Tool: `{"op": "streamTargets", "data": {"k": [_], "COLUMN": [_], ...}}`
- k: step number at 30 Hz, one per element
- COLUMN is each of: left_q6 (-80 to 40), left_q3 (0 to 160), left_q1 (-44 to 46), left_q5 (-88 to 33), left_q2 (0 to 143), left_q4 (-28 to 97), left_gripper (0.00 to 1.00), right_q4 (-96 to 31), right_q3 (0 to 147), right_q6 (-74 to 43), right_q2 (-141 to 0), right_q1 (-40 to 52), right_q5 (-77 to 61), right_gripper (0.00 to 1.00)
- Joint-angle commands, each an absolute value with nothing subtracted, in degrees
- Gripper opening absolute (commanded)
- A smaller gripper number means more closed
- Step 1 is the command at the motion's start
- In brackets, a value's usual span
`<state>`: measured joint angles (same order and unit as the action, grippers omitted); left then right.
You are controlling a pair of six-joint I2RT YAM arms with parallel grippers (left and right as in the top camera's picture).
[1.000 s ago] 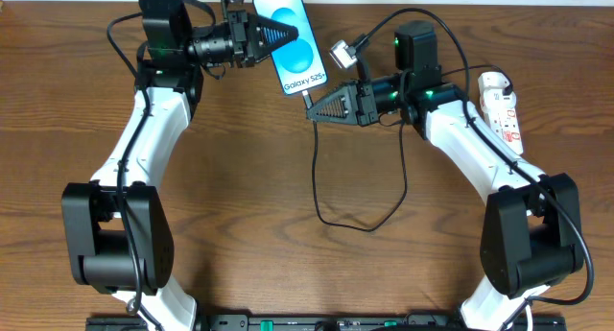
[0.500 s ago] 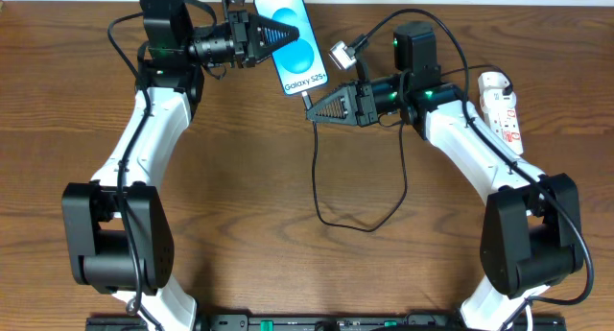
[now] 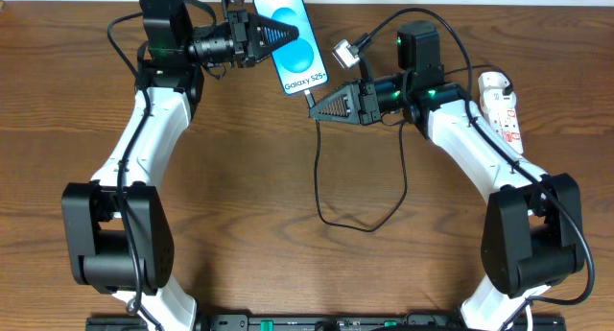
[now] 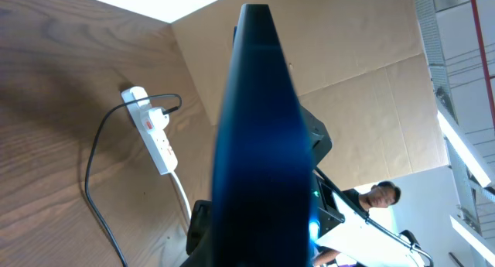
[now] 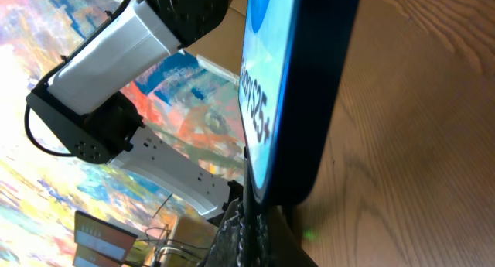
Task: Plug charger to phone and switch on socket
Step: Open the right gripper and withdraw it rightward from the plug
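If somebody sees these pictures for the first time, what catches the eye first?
The bright blue phone, gripped by the left gripper at top centre. Just below, the right gripper holds the charger by its tip at the phone's lower edge, its black cable looping across the table. The white socket lies at the far right.

phone [image 4: 259, 143] blurred, socket [image 3: 499, 89] switch state unreadable
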<state>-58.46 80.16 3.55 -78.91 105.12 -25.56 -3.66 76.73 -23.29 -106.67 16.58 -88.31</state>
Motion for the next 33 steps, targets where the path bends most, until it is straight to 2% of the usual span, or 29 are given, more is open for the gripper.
{"op": "streamTargets", "data": {"k": [1,21,33], "left_q6": [-57.52,-57.49,-57.49], "left_q3": [80.68,80.68,80.68], "left_q1": [3.84,3.84,4.08], "left_q5": [-80.38,-80.38,-80.71], "left_q2": [104.49,104.49,104.49], "left_q4": [-26.04,-26.04,-26.02], "left_gripper": [0.07,0.08,0.07], "right_q4": [-3.64,-3.07,6.44], "right_q3": [76.42,76.42,76.42], "right_q6": [-23.55,-23.55,-30.85], "right_q2": [-106.85,-106.85,-106.85], "right_q1": [16.16,15.57,16.60], "right_q5": [-88.01,-88.03,-87.96], "right_gripper": [0.01,0.01,0.01]}}
